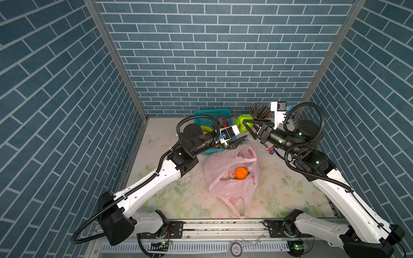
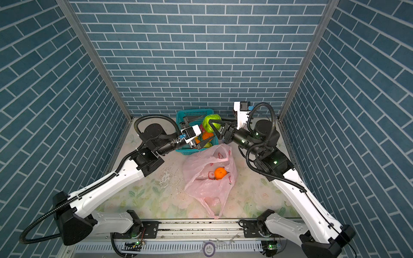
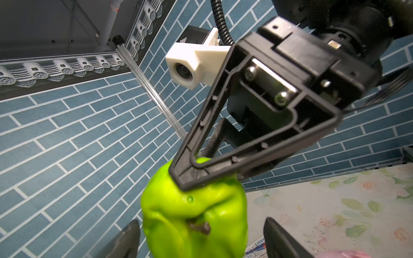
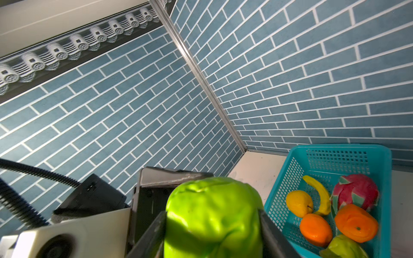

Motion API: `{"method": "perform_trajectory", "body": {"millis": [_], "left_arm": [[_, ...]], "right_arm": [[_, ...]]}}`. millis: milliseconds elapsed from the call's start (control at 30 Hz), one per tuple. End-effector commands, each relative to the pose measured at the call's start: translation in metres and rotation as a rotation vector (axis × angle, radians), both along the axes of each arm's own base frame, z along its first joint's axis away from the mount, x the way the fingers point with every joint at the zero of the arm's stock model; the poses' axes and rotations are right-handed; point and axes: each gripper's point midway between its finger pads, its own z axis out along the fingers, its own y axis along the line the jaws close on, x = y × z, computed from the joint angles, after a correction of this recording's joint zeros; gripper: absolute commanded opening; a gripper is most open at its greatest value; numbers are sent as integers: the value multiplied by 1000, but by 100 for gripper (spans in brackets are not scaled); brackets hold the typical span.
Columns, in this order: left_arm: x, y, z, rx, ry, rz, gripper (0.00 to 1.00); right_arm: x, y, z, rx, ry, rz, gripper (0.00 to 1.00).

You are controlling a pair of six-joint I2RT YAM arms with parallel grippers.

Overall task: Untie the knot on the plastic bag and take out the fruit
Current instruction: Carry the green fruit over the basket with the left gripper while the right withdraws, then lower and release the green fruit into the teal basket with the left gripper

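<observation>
**Green one's up in the air, one orange in the bag**

Standing by the rig here. The right fingers (image 4: 272,234) are clamped on a green fruit (image 1: 240,120), one finger on each side. They hold it off the desk (image 1: 290,185), up by the far edge and just beside the right rim of the teal basket (image 1: 210,111).

The left fingers (image 3: 281,241) are spread wide apart and hold nothing. In the left wrist view the green fruit sits between them, with a clear gap on one side and a thin one on the other. As far as I can see they flank it without gripping.

The plastic bag (image 1: 225,185) lies slumped in the middle of the desk with its mouth gaping open. One handle strip (image 1: 242,212) trails toward the near edge, and the other end of the bag flops up toward the basket, right under the left fingers. A single orange (image 1: 241,173) sits in the open mouth, in plain view in both top views.

The basket stands at the far edge, about mid-way along it. The right wrist view shows what's in it:
- a dragon fruit (image 4: 355,192)
- a yellow fruit (image 4: 298,203)
- a banana (image 4: 321,196) between those two
- a smooth orange (image 4: 315,230)
- a ridged orange (image 4: 356,223)
- a second green fruit (image 4: 344,248), tucked into the basket's corner, partly cut off by the frame
</observation>
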Motion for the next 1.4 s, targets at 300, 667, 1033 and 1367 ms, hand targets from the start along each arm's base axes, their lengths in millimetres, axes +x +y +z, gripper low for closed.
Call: {"method": "perform_trajectory", "body": {"millis": [300, 667, 1033, 1367], "left_arm": [[1, -8, 18, -44, 29, -24, 52], [41, 13, 19, -140, 185, 150, 41], [118, 41, -28, -145, 479, 363, 39], [190, 62, -115, -61, 756, 558, 39]], "right_arm": [[-4, 10, -2, 5, -19, 31, 48], [-6, -12, 2, 40, -95, -67, 80], [2, -23, -17, 19, -80, -148, 85], [11, -15, -38, -3, -25, -145, 85]]}}
